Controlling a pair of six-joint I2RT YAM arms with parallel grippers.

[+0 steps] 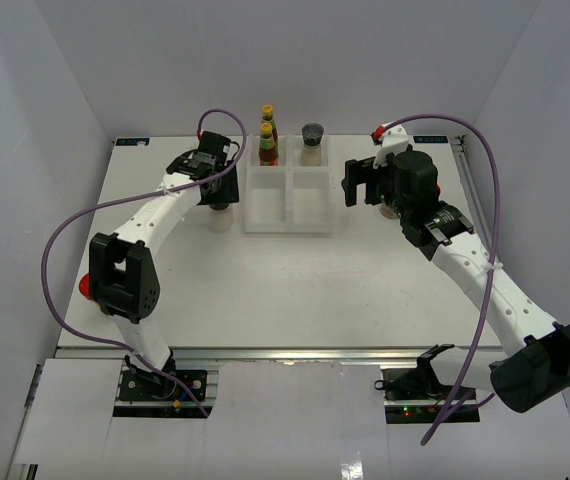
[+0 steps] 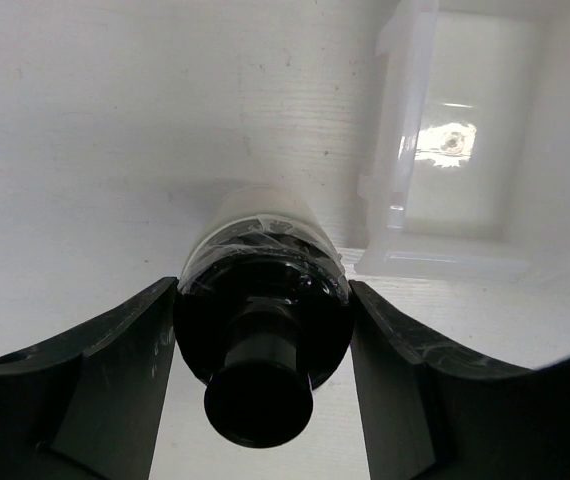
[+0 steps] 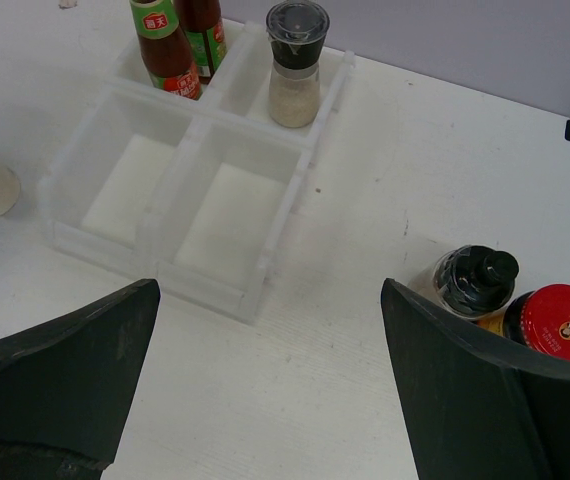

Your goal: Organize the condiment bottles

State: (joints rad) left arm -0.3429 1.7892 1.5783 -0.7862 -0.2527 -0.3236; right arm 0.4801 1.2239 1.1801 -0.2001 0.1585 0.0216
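Observation:
My left gripper (image 1: pixel 214 186) (image 2: pixel 262 345) is shut on a black-capped shaker (image 1: pixel 217 220) (image 2: pixel 257 215), upright just left of the white divided tray (image 1: pixel 287 229) (image 2: pixel 402 215). Two slim red sauce bottles (image 1: pixel 268 140) (image 3: pixel 167 50) stand in the tray's back left compartment. The grey-lidded pale shaker (image 1: pixel 312 141) (image 3: pixel 295 70) stands in the back right one. My right gripper (image 1: pixel 361 184) (image 3: pixel 265 400) is open and empty, right of the tray. In the right wrist view, a second black-capped shaker (image 3: pixel 473 282) and a red-lidded amber jar (image 3: pixel 562 325) stand together on the table.
Another red-lidded jar (image 1: pixel 89 288) stands at the table's left edge, partly hidden by my left arm's elbow. Both front tray compartments (image 3: pixel 230 215) hold nothing. White walls close in the table on three sides. Purple cables loop over both arms.

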